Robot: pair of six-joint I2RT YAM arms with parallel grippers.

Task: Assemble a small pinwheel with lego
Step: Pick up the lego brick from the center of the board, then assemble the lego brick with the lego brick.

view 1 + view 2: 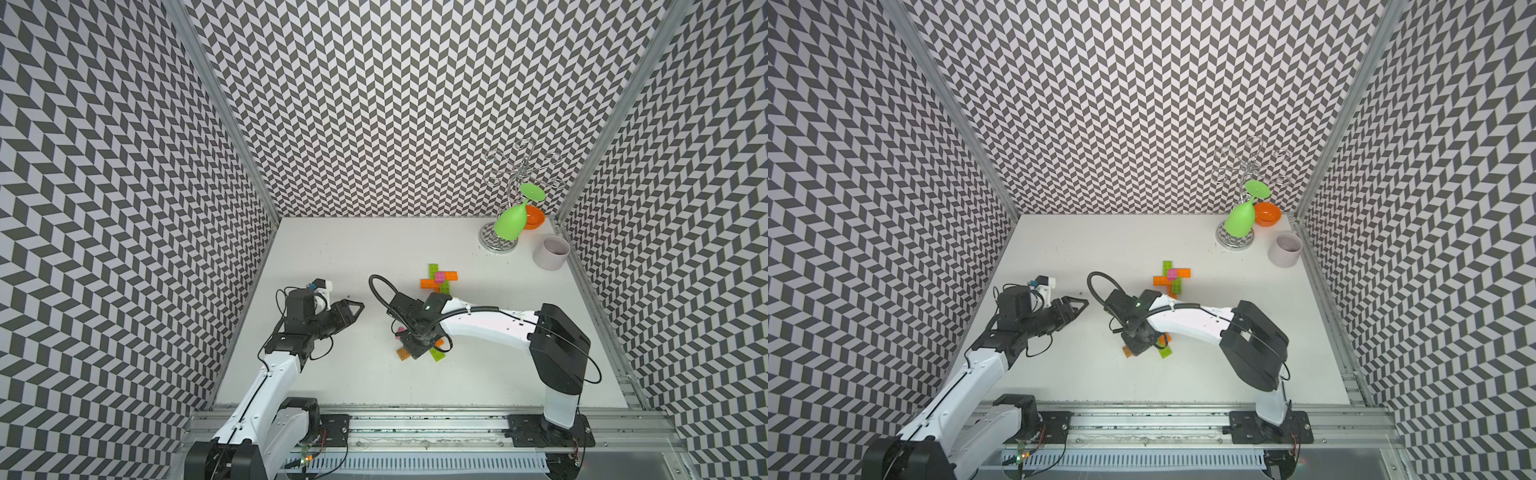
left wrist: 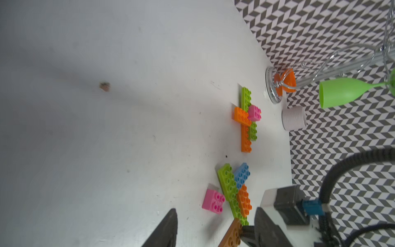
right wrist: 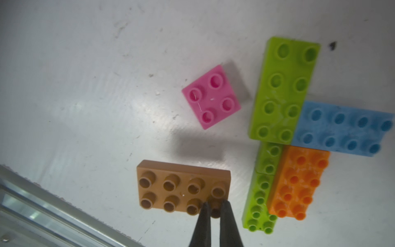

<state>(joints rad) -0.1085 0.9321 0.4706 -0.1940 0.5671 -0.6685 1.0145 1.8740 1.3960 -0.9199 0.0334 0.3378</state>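
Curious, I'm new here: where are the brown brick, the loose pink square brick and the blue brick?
brown brick (image 3: 183, 186): right wrist view, studded top.
loose pink square brick (image 3: 211, 97): right wrist view, top centre.
blue brick (image 3: 342, 128): right wrist view, studded top.

Left arm poised with jaws apart, right arm bent down and gripping.

The left arm (image 1: 276, 374) reaches forward from its base. Its wrist is turned inward, and the left tool (image 1: 356, 307) hangs above the tabletop with its jaws apart and nothing between them. The right arm (image 1: 490, 322) stretches inward across the tabletop with its wrist pointing down. The right tool (image 3: 214, 210) is pinched tight on a corner stud of the brown brick (image 3: 177, 188).
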